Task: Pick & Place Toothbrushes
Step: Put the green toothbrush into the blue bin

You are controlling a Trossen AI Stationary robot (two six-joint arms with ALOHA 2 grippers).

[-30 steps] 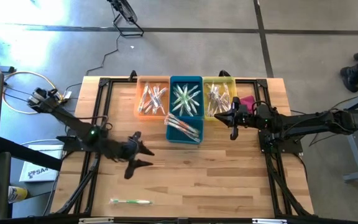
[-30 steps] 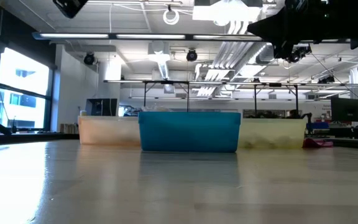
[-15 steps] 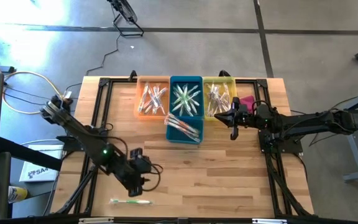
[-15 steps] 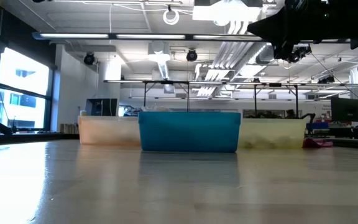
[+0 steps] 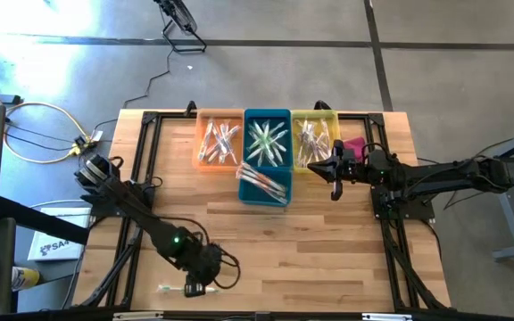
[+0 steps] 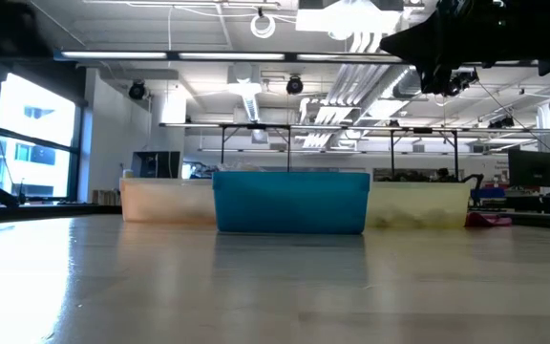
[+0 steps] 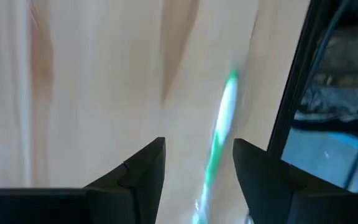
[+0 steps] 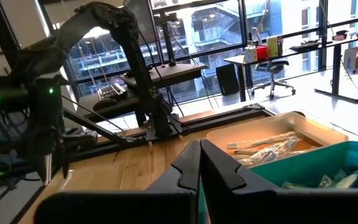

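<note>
The left gripper (image 5: 194, 287) hangs with fingers spread directly over the lone green toothbrush (image 5: 175, 289) at the table's (image 5: 328, 250) near edge, apparently lined up to grasp it (destination presumably the bins (image 5: 267, 141)), while the right gripper (image 5: 335, 190) waits closed beside them.

We see the left arm stretched toward the table's near edge, its left gripper (image 5: 196, 283) pointing down with fingers (image 7: 143, 169) spread apart. The right arm reaches inward, level, its right gripper (image 5: 335, 183) raised with fingers pressed together.
</note>
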